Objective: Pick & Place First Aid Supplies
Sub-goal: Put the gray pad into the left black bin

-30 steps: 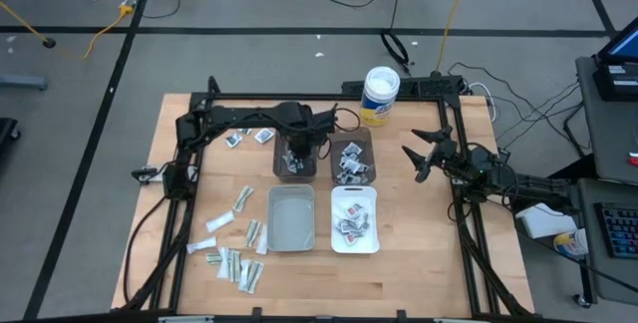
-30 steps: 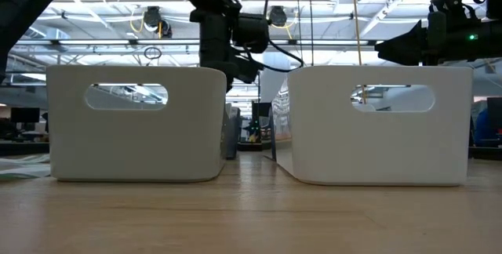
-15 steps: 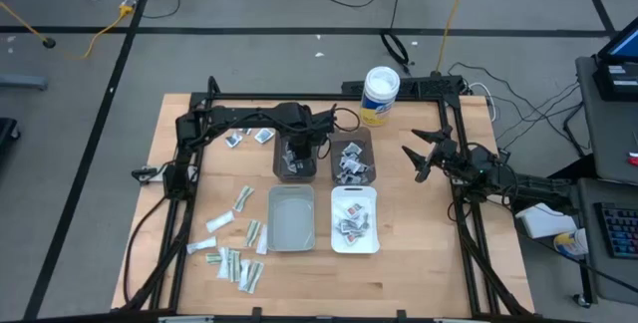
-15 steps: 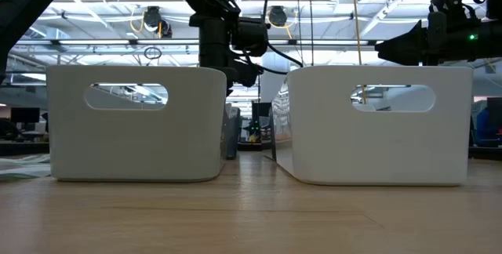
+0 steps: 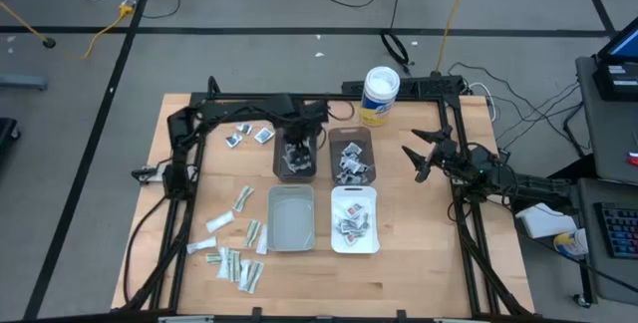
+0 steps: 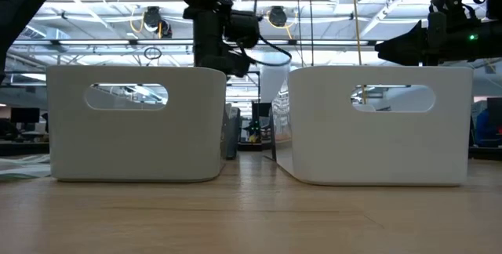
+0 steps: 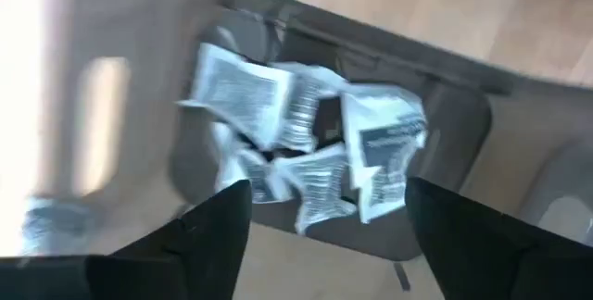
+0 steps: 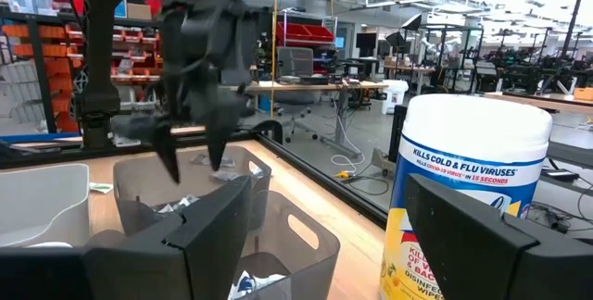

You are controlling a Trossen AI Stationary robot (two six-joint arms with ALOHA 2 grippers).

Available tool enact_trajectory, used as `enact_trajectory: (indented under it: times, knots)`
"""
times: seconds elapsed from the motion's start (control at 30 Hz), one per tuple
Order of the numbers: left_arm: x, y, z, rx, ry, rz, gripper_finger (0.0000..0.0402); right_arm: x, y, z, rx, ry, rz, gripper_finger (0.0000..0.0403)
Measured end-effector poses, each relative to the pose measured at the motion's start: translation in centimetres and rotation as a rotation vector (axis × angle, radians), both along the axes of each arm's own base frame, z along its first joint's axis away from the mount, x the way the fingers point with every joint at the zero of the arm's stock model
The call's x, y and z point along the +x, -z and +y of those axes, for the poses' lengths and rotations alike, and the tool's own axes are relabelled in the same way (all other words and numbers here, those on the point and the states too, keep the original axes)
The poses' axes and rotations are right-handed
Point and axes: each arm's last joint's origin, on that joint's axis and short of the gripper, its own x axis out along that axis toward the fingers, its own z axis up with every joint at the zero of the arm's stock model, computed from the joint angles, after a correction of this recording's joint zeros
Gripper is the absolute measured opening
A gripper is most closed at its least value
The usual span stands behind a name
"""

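Several first aid supplies [image 7: 306, 152], crumpled white packets with dark print, lie heaped in the left brown bin [image 5: 296, 156]. My left gripper [image 7: 324, 244] hangs open just above that heap, pointing down, with nothing between its fingers; it also shows in the right wrist view as the left gripper [image 8: 193, 152]. More packets [image 5: 236, 261] lie flat on the table at the near left, and three packets [image 5: 249, 136] lie by the far left. My right gripper [image 5: 419, 160] waits open at the table's right side, above the table.
A second brown bin [image 5: 352, 157] with packets stands right of the first. In front of them are a grey bin [image 5: 290, 217] and a white bin [image 5: 354, 220] with packets. A white tub with a yellow label [image 5: 380, 96] stands at the far edge. A black frame [image 5: 329, 97] rings the table.
My left gripper has opened over the left brown bin and has risen a little, shifting slightly toward the table's far edge. My right arm has kept still.
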Motion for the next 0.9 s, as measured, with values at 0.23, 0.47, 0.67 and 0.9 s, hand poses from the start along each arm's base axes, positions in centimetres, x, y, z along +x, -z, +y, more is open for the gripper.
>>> enact_trajectory:
  times: [0.23,0.47,0.67,0.9]
  knots:
    - [-2.2,-3.1,1.9,-0.016,-0.305,-0.074,0.0305,0.0,0.0,0.0,0.0,0.0,0.0,0.0279]
    - [-3.2,-3.8,2.0,-0.098,-0.557,-0.053,0.0289,0.0,0.0,0.0,0.0,0.0,0.0,0.0279]
    - [-4.1,-3.9,2.1,-0.112,-0.565,-0.054,0.0289,0.0,0.0,0.0,0.0,0.0,0.0,0.0279]
    - [-8.5,-3.4,2.9,-0.094,-0.593,-0.096,0.0305,0.0,0.0,0.0,0.0,0.0,0.0,0.0279]
